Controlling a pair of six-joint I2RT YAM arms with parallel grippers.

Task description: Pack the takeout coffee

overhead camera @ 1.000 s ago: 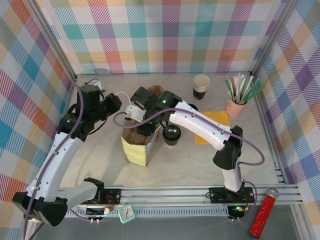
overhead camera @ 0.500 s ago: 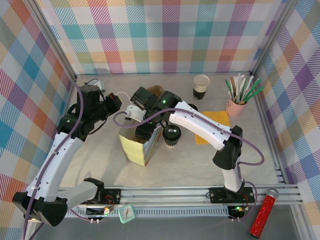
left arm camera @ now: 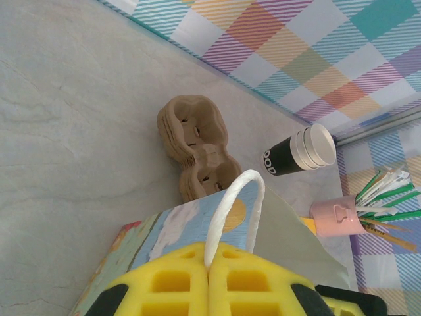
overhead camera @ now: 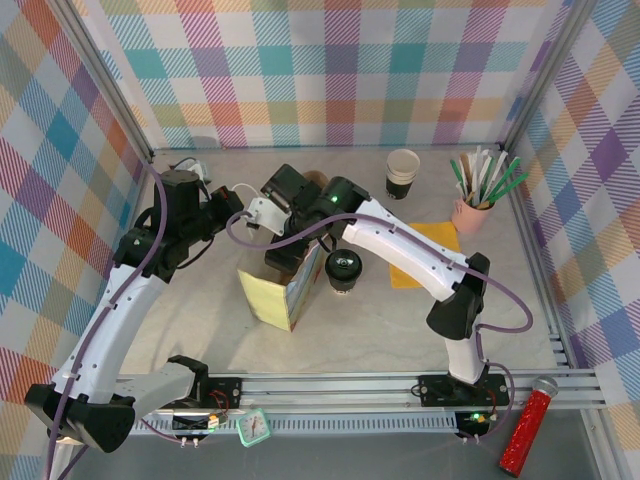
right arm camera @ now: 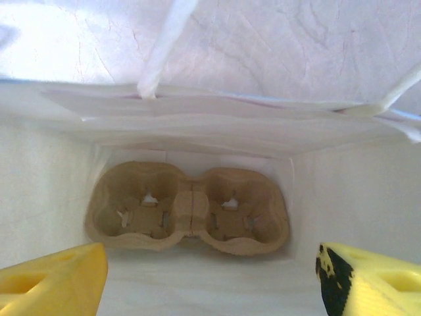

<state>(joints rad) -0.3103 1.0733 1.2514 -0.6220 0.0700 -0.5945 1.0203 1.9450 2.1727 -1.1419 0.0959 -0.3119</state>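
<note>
My right claw (right arm camera: 210,260), spread wide above the pulp carrier (right arm camera: 187,210) inside the bag (overhead camera: 265,300), has the takeout coffee (overhead camera: 343,268) standing upright just to its right outside the bag, far nearer it than my left claw (left arm camera: 209,280), pinched on the bag's handle (left arm camera: 248,178).

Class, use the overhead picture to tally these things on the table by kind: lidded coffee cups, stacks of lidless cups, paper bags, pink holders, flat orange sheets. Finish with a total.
lidded coffee cup: 1
stack of lidless cups: 1
paper bag: 1
pink holder: 1
orange sheet: 1
Total: 5
</note>
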